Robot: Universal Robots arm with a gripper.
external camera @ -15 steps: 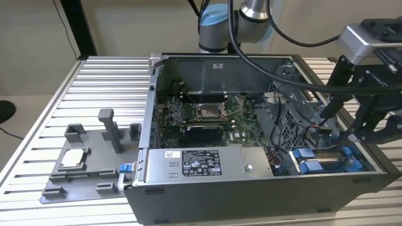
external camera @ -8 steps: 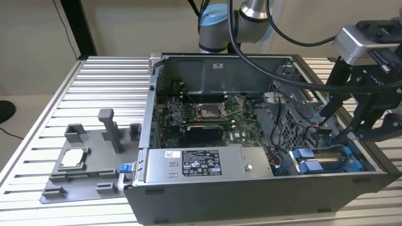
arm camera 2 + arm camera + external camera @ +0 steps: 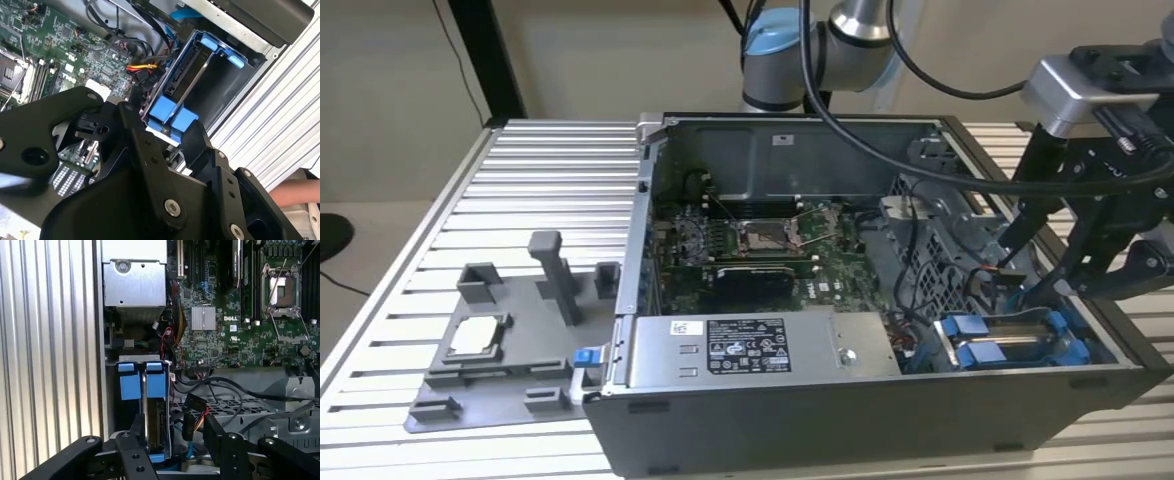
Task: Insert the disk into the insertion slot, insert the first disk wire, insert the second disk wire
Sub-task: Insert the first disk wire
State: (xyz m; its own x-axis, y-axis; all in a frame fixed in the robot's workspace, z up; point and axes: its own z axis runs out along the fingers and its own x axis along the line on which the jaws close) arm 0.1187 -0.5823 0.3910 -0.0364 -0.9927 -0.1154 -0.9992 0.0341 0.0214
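Black pincer (image 3: pixel 173 421) fingers are looming closest in both wrist views, spreading open and straddling the disk (image 3: pixel 156 427). One finger is sitting just beside it, the other is standing off with cables (image 3: pixel 192 420) showing between. The disk is sitting in the insertion slot (image 3: pixel 227 90), blue tabs (image 3: pixel 130 386) poking out, at the PC case (image 3: pixel 854 430) end toward the exterior view's right, on the ribbed counter (image 3: pixel 520 180).
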